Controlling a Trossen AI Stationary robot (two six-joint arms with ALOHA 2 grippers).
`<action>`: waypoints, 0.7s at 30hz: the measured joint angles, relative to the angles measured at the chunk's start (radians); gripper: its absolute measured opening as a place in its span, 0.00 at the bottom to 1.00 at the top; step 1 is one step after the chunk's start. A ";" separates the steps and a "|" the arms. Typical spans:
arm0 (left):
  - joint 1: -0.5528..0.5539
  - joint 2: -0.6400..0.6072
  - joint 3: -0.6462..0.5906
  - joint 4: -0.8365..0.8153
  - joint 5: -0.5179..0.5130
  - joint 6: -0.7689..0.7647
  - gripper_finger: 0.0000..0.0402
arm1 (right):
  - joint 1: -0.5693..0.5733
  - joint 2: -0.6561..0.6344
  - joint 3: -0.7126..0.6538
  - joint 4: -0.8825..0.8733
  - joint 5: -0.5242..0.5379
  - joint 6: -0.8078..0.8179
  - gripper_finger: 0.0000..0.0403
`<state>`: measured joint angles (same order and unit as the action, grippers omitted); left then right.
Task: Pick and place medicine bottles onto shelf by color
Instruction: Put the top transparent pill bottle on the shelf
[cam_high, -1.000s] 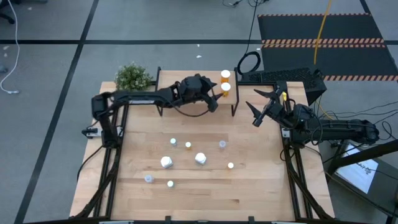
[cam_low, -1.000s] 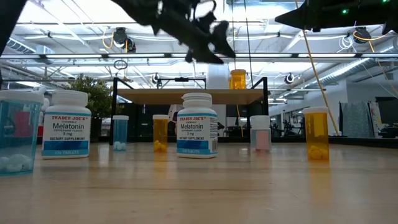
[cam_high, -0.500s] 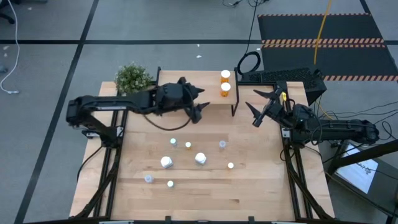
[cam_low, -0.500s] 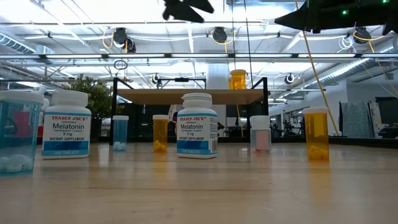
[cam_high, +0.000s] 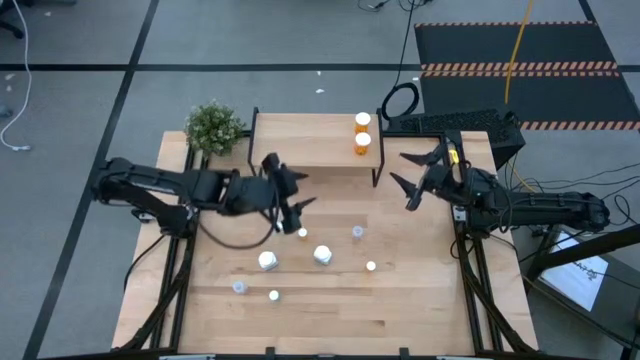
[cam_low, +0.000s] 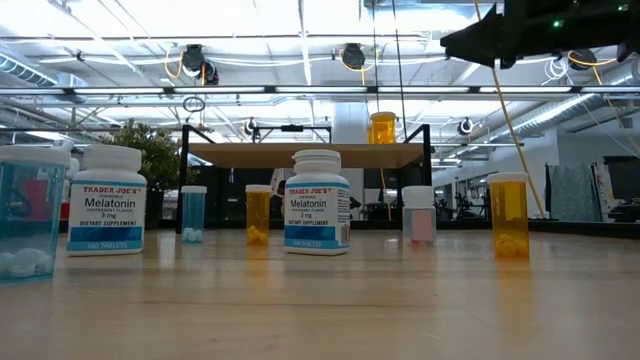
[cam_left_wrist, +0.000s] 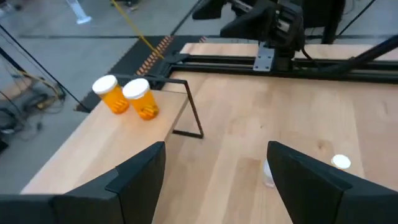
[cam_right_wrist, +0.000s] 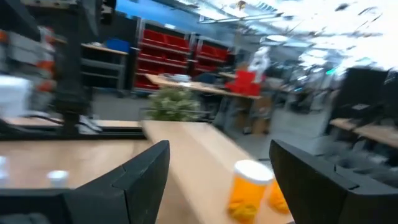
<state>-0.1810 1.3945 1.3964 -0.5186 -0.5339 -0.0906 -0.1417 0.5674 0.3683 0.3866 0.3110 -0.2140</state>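
The shelf (cam_high: 310, 140) stands at the table's far edge with two orange bottles (cam_high: 362, 122) (cam_high: 362, 144) upright on its right end; they also show in the left wrist view (cam_left_wrist: 142, 99). Several white-capped bottles stand on the table in front of it, among them two white Melatonin bottles (cam_high: 322, 254) (cam_high: 267, 261), an orange one (cam_high: 302, 233) and a pale one (cam_high: 357, 232). My left gripper (cam_high: 300, 192) is open and empty, above the table just in front of the shelf. My right gripper (cam_high: 398, 168) is open and empty, off the shelf's right end.
A small potted plant (cam_high: 213, 125) stands at the far left corner beside the shelf. A black coiled cable (cam_high: 400, 100) and a dark unit (cam_high: 460, 125) lie beyond the far right corner. The table's near edge (cam_high: 330, 320) holds no bottles.
My left gripper has drawn back from the orange bottles at the shelf's right end, toward the table's left and near edge, and now hangs open in front of the shelf. The two orange bottles have stayed standing. My right gripper has shifted slightly toward the table's left.
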 joint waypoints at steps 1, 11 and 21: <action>-0.022 0.000 0.000 -0.004 -0.026 0.003 0.70 | 0.001 0.000 0.000 -0.008 -0.007 0.033 0.67; -0.124 -0.078 -0.237 0.166 -0.139 0.011 0.70 | 0.093 0.031 0.000 -0.061 -0.054 0.238 0.67; -0.164 -0.206 -0.420 0.286 -0.070 -0.046 0.70 | 0.227 0.148 0.000 -0.051 -0.044 0.391 0.67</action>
<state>-0.3448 1.1882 0.9764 -0.2326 -0.6042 -0.1369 0.0853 0.7159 0.3687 0.3357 0.2667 0.1769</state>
